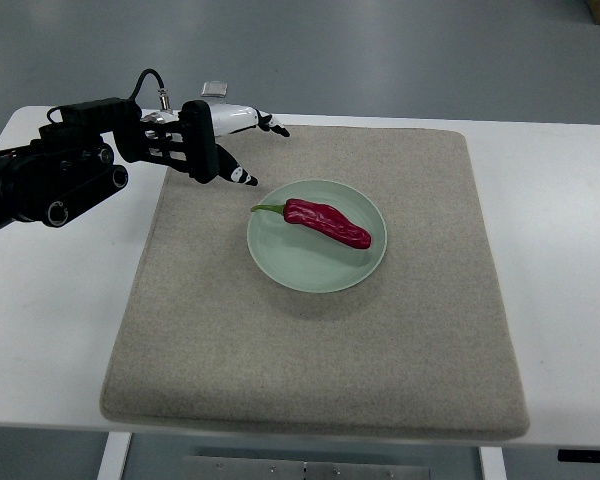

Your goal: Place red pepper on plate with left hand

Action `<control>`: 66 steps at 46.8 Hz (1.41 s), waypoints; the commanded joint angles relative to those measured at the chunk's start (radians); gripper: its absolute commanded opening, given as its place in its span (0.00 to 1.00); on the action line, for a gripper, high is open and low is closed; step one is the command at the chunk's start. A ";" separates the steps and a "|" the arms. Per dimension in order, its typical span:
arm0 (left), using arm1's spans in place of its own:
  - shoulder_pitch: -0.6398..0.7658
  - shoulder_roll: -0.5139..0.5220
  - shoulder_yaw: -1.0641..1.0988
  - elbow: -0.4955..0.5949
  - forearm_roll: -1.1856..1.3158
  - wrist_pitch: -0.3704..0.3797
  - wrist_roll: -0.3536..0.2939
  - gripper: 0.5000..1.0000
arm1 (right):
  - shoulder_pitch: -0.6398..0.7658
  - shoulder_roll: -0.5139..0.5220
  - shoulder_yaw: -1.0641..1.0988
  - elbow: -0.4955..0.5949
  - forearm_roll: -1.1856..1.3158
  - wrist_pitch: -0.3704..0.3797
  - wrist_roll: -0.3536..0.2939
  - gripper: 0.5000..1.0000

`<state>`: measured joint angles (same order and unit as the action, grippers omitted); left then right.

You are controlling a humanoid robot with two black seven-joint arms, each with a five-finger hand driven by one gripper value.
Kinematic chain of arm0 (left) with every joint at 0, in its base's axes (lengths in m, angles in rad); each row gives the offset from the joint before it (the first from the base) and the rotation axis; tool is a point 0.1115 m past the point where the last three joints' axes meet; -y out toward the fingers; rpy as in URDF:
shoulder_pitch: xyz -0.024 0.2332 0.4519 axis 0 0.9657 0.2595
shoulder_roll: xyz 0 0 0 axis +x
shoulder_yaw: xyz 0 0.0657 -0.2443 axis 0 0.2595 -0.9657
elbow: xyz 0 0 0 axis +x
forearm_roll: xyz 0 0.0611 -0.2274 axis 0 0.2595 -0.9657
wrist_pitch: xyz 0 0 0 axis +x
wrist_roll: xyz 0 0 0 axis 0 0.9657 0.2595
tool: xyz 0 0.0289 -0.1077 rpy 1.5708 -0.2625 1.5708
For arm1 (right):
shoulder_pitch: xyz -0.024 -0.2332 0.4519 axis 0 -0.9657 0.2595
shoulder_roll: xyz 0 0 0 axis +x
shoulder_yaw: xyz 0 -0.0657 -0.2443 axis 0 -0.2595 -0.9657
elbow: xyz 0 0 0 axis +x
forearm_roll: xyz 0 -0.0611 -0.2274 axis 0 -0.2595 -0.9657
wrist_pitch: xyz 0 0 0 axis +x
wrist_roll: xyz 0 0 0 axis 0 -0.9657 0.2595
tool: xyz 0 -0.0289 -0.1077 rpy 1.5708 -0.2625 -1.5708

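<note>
Top view: red pepper (326, 223) on plate (280, 262); left hand (215, 138) empty.

White table (560, 300), beige mat (320, 370) — grey floor (380, 50)

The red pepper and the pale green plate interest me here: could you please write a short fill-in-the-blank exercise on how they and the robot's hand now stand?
1. The long red pepper lies on the round pale green ____.
2. The plate sits on a grey-beige ____ spread over the white table.
3. The left hand, fingers spread, holds ____.
4. The pepper's green stem points toward the picture's ____ edge.

Missing words: plate; mat; nothing; left
</note>
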<state>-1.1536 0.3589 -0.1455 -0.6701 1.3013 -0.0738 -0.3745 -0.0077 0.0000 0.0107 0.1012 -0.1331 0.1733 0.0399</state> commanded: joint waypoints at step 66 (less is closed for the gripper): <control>0.040 -0.084 -0.140 0.265 -1.476 -0.047 0.132 0.92 | 0.000 0.000 0.000 0.000 0.000 0.000 0.000 0.86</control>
<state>-1.1241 0.2850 -0.2565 -0.4221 -0.1553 -0.0576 -0.2318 -0.0076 0.0000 0.0107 0.1012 -0.1331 0.1733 0.0399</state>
